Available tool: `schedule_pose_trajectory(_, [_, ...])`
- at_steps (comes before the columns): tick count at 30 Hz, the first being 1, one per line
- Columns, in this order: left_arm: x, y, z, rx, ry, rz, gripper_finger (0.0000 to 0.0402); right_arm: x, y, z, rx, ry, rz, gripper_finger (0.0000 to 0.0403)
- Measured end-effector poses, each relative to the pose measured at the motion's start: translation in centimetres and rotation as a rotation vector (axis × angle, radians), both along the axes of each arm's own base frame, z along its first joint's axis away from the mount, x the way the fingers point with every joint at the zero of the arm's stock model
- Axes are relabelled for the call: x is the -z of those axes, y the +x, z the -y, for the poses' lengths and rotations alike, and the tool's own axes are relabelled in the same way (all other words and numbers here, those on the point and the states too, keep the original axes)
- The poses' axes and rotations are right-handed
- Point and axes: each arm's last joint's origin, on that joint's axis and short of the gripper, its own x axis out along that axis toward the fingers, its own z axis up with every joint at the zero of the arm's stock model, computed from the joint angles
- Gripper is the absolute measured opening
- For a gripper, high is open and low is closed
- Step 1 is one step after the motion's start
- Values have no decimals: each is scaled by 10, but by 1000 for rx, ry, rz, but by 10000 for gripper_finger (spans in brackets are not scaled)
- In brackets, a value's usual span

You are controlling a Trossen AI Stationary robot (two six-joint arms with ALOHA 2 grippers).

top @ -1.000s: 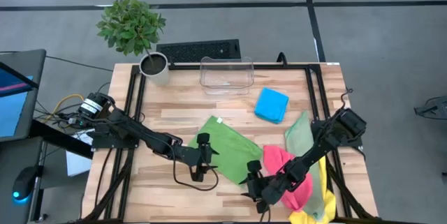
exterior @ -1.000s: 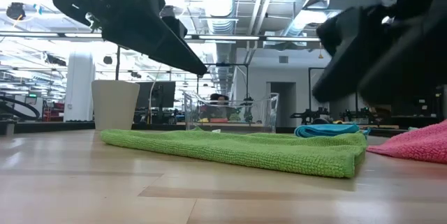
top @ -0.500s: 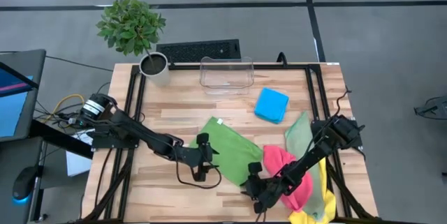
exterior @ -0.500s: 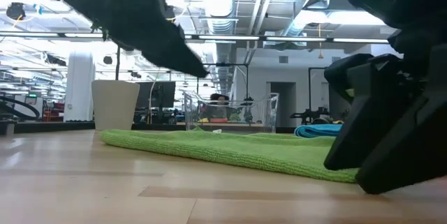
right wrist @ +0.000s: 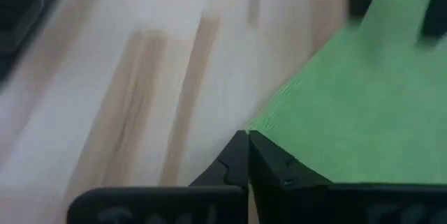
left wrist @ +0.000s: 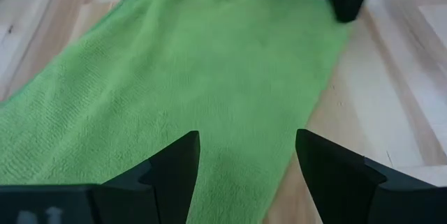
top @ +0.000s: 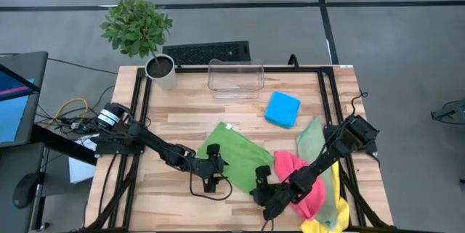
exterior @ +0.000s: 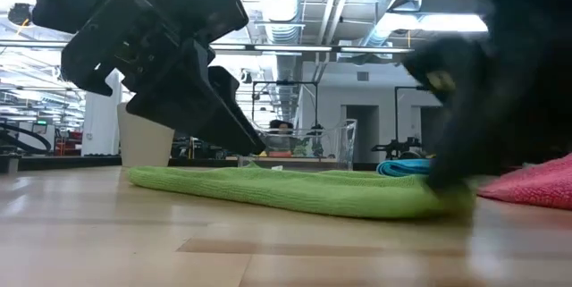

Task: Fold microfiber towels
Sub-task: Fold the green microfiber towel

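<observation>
The green towel (top: 236, 154) lies folded flat on the table (top: 182, 117), in front of the clear bin (top: 235, 78). The right gripper (top: 262, 186) is at the towel's near corner, fingers pinched together on its edge — the wrist view shows cloth caught at the closed tips. The left gripper (top: 211, 166) hovers over the towel's other near edge, fingers (left wrist: 174, 172) spread wide, holding nothing. Beyond the green towel lies the blue towel (top: 282, 109); beside it, under the right arm, lie the pink towel (top: 296, 173), sage towel (top: 311, 139) and yellow towel (top: 336, 215).
</observation>
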Motion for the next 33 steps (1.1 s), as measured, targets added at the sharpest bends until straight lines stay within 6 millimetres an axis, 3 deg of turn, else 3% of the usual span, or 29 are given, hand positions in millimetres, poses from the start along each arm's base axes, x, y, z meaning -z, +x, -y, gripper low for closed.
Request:
schedule_pose_trajectory(7, [1,-1,0,7,12,-8,231,-23,32,20,-61,-102,29,10])
schedule_pose_trajectory(22, [3,-7,-4,10,63,-88,231,-35,76,78,-124,-77,121,17])
schedule_pose_trajectory(27, [-17,-22,-9,-84,100,-213,231,-38,84,89,-137,-64,153,20])
schedule_pose_trajectory(33, [-32,-44,-8,-172,177,-226,231,-40,88,96,-149,-70,184,19])
